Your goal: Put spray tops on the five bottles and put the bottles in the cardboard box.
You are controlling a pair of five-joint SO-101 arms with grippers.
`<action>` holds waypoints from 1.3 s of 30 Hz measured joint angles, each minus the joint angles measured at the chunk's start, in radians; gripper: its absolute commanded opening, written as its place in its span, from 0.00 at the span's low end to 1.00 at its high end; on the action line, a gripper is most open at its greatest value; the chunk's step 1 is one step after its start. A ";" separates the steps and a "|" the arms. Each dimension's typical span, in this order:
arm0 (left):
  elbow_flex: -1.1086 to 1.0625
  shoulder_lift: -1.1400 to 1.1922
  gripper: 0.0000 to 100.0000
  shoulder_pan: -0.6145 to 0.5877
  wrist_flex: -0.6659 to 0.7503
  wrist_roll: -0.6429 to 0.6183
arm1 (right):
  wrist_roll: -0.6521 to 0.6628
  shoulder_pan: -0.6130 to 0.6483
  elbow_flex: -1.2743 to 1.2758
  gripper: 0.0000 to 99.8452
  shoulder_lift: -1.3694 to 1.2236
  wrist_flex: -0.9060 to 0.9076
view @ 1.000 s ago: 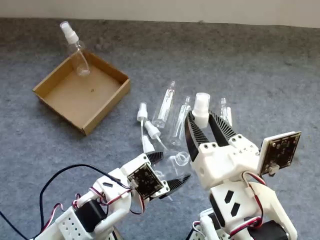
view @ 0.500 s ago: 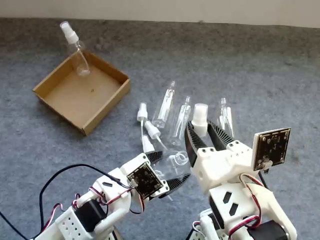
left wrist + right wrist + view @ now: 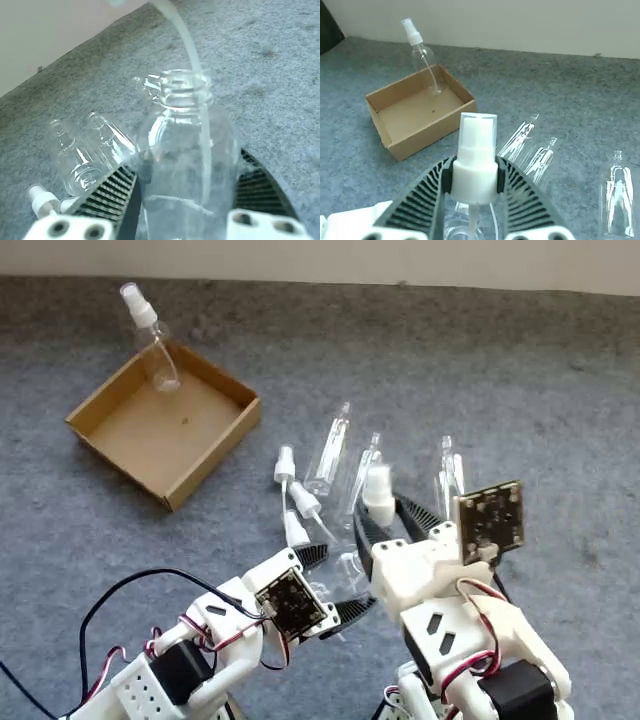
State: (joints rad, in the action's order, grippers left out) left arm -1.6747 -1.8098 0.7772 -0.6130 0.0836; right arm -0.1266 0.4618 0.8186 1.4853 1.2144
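— Two grippers from above: holding what?
— Left gripper [image 3: 335, 582] clamps a clear bottle [image 3: 357, 560]; right gripper [image 3: 383, 510] pinches a spray top [image 3: 378, 490] just over its neck.
— Left wrist?
— Dip tube [image 3: 192, 55] runs down through the bottle's mouth, the bottle gripped on both sides.
— Right wrist?
— Spray top clenched; beyond, a capped bottle [image 3: 422, 55] stands inside the cardboard box [image 3: 432, 131], three bare bottles [image 3: 520, 137] lie nearby.

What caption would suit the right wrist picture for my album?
Right gripper holds a white spray top; cardboard box with one capped bottle behind.

Robot lab bench: grey felt mat [image 3: 520, 380], plain pale wall [image 3: 400, 258].
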 measured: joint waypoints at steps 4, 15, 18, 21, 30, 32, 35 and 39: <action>0.000 0.000 0.14 -0.035 0.028 0.000 | 0.002 0.052 0.000 0.01 0.000 0.032; 0.000 0.000 0.15 -0.103 0.071 -0.012 | 0.002 0.064 0.000 0.01 0.000 0.037; 0.002 0.000 0.15 -0.146 0.071 -0.112 | 0.002 0.064 0.000 0.01 0.003 0.031; 0.003 0.000 0.15 -0.173 0.071 -0.201 | 0.002 0.063 0.000 0.01 0.061 0.028; 0.003 0.002 0.15 -0.213 0.071 -0.250 | 0.046 0.061 0.127 0.07 0.265 0.029; 0.003 0.002 0.15 -0.215 0.071 -0.250 | 0.057 0.068 0.170 0.07 0.265 0.034; 0.003 0.002 0.15 -0.218 0.071 -0.250 | 0.066 0.068 0.190 0.07 0.265 0.017; 0.003 0.002 0.15 -0.224 0.071 -0.250 | 0.066 0.068 0.195 0.07 0.265 -0.026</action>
State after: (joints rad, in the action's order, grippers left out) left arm -1.6717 -1.8082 0.5531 -0.5424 -0.1665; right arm -0.0606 0.5294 1.0134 1.7507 1.1884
